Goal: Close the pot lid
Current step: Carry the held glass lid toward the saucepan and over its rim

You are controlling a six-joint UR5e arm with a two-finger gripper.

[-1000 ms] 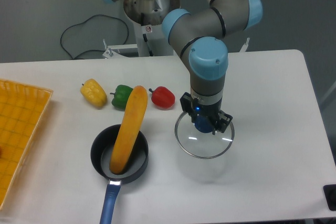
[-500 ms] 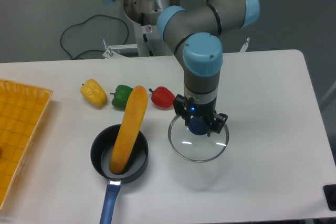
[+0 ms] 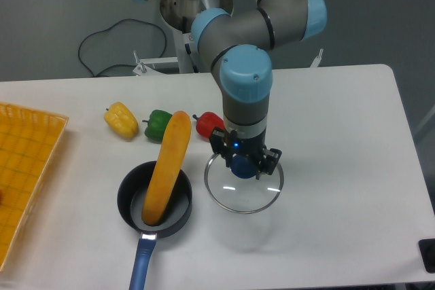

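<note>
The pot [image 3: 129,198] is a small dark pan with a pale inside and a blue handle [image 3: 141,265] pointing at the table's front edge. A long yellow squash [image 3: 167,166] stands slanted in it, its top sticking out over the far rim. The lid [image 3: 243,196] is a clear glass disc with a metal rim, held level above the table just right of the pot; its shadow lies below it. My gripper [image 3: 242,166] is shut on the lid's blue knob [image 3: 241,166].
Behind the pot a yellow pepper [image 3: 121,119], a green pepper [image 3: 157,125] and a red pepper [image 3: 206,124] lie in a row. An orange tray [image 3: 27,168] sits at the left edge. A black cable [image 3: 109,45] loops behind the table.
My gripper has carried the lid leftward toward the pot. The pot, squash and peppers have not moved.
</note>
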